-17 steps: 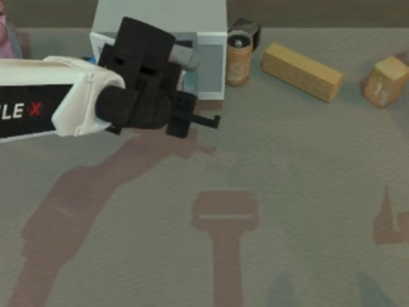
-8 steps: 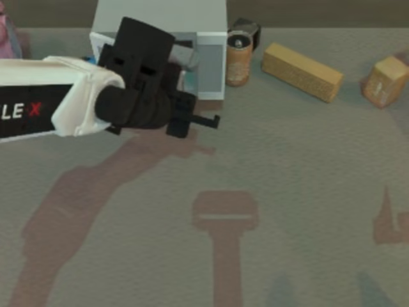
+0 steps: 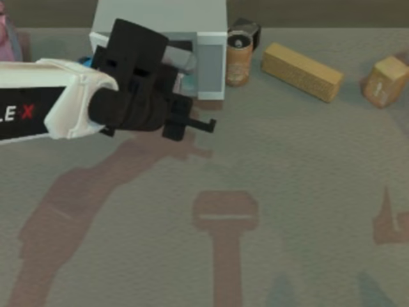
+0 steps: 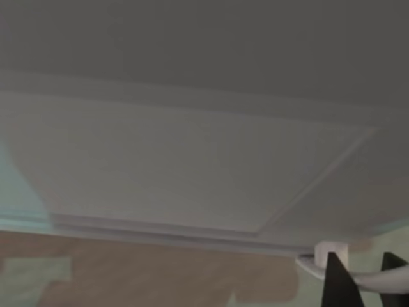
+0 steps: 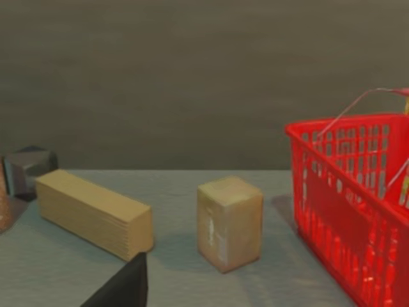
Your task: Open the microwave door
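The white-silver microwave stands at the table's back, left of centre, its grey control panel on its right side. My left gripper hangs right in front of it and covers most of the microwave door. A strip of teal inside shows beside the door, so it stands slightly ajar. In the left wrist view the door fills the picture, and my left gripper is shut with its black fingertips on either side of the white bar handle. Of my right gripper only one dark fingertip shows.
A brown can stands right against the microwave's right side, with a dark object behind it. Farther right lie a tan block and a small cardboard box. A red basket stands beyond the box.
My left arm has shifted a little to the left and to the front with the handle in its fingers. More of the teal inside shows beside the door.
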